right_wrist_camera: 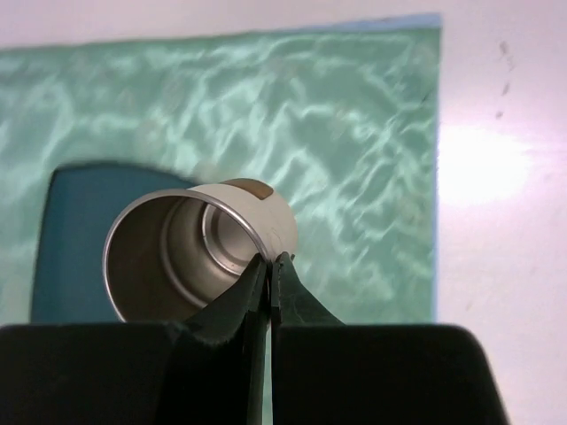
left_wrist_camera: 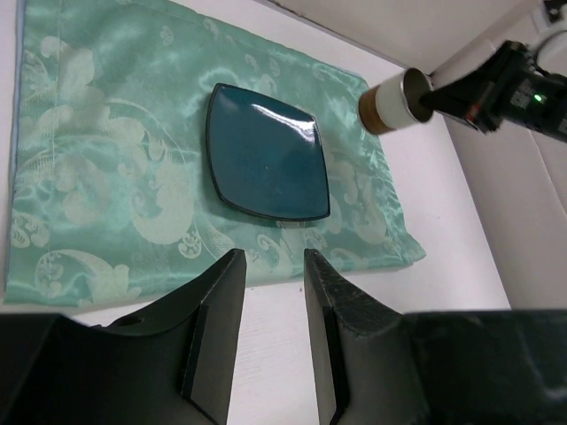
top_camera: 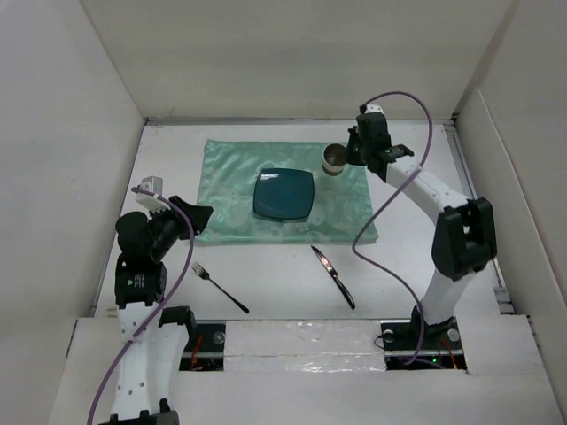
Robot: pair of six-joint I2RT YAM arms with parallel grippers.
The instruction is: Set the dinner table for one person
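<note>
A mint-green patterned cloth (top_camera: pixel 239 190) lies on the white dinner table (top_camera: pixel 266 283), with a dark teal square plate (top_camera: pixel 284 195) on it. My right gripper (top_camera: pixel 353 152) is shut on the rim of a metal cup (top_camera: pixel 335 159) with a white outside and a brown band, held over the cloth's far right corner; in the right wrist view the cup (right_wrist_camera: pixel 190 252) sits pinched at my fingertips (right_wrist_camera: pixel 270 261). My left gripper (left_wrist_camera: pixel 270 266) is open and empty, above the table near the cloth's near left edge. A fork (top_camera: pixel 219 288) and a knife (top_camera: pixel 333 276) lie on the table in front of the cloth.
White wall panels (top_camera: pixel 62 133) enclose the table on the left, far and right sides. The right arm's purple cable (top_camera: pixel 381 221) hangs over the cloth's near right corner. The arm bases stand at the near edge.
</note>
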